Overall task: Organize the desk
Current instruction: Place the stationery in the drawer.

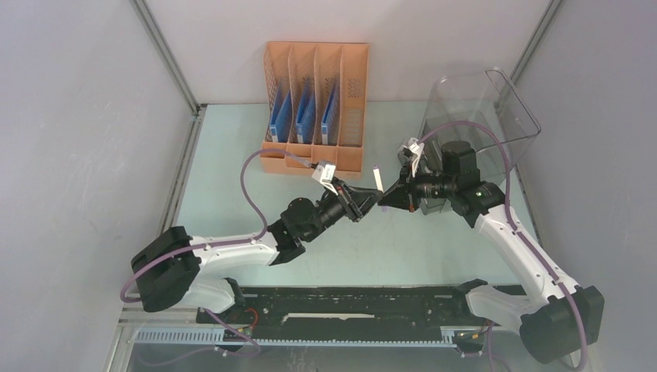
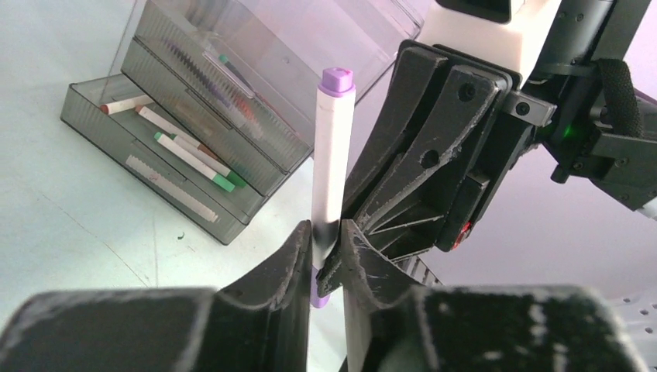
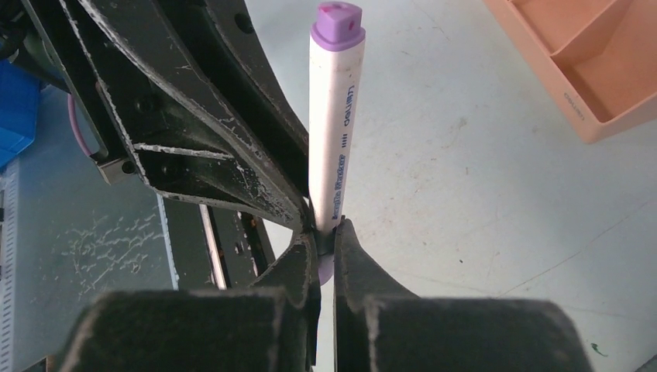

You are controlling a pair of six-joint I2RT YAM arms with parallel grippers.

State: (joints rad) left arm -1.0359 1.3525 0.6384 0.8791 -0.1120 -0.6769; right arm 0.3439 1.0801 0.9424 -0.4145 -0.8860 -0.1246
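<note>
The right gripper (image 3: 325, 244) pinches the marker (image 3: 335, 132) near its lower end. The left gripper (image 2: 325, 256), nose to nose with it, brackets the same spot (gripping or loose, I cannot tell). If they part too early, the marker could drop to the desk (image 1: 228, 170) below.

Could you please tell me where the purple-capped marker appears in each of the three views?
Top external: purple-capped marker, small, just right of centre, below the orange file rack.
Left wrist: marker upright at centre, cap up.
Right wrist: marker upright at centre, cap near the top edge.
Shared landmark: the pale green desk, behind it in every view.
</note>
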